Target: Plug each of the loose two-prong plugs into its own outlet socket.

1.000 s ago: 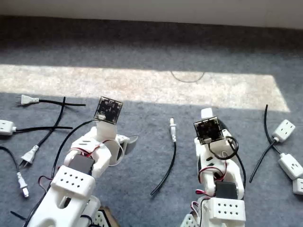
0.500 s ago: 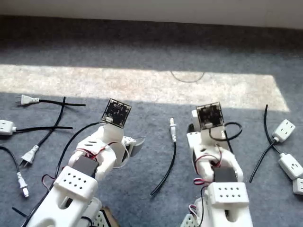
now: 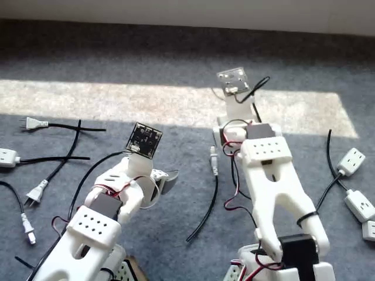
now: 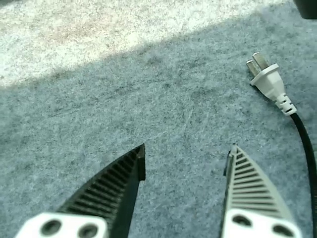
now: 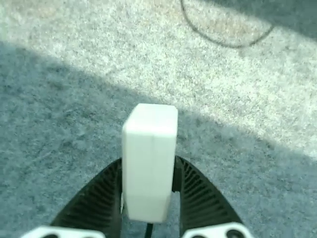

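In the last second the right arm stretched forward out of its folded pose, so the right gripper point(image 5: 149, 162) hung over the sunlit band near the far edge of the grey carpeted worktop point(image 3: 176, 58). Its jaws were closed tight on a white rectangular plastic outlet socket point(image 5: 149, 144). The left gripper point(image 4: 187, 148) shifted only a little; its jaws stood wide apart and empty, near the white two-prong plug on a black cord point(image 4: 267, 82), which lay mid-worktop between the arms. Probably the socket was raised to be brought to this plug.

The edge crops an outlet socket point(image 3: 5, 157) at 9 o'clock. It also crops a second socket point(image 3: 369, 230) at 4 o'clock.
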`<state>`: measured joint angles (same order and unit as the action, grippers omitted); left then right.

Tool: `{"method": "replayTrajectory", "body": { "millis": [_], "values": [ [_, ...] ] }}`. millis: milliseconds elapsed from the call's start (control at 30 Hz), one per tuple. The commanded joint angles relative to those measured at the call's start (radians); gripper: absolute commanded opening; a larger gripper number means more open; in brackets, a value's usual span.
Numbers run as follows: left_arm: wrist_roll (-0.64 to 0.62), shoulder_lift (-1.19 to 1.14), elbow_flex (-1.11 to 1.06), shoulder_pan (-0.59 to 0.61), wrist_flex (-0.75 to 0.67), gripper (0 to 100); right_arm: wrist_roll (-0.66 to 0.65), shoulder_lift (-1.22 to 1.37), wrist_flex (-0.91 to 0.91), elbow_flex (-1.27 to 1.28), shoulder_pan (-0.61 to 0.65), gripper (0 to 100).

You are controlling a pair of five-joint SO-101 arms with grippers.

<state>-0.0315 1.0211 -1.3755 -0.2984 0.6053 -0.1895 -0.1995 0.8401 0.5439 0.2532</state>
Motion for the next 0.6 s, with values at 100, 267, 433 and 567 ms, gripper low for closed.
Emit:
{"method": "replayTrajectory", "body": {
  "millis": [100,267,433,567],
  "values": [
    [-0.005,0.005,0.008,0.054,-0.020,27,0.114,0.229,-0.107,-0.091,-0.038,6.5],
    [-0.005,0.005,0.008,0.054,-0.020,27,0.124,0.351,-0.153,-0.124,-0.085,21.3],
    [-0.005,0.005,0.007,0.054,-0.020,27,0.121,0.348,-0.156,-0.137,-0.101,21.7],
    [-0.005,0.005,0.005,0.054,-0.020,27,0.031,0.332,-0.156,-0.136,-0.108,21.7]
  ]
}}
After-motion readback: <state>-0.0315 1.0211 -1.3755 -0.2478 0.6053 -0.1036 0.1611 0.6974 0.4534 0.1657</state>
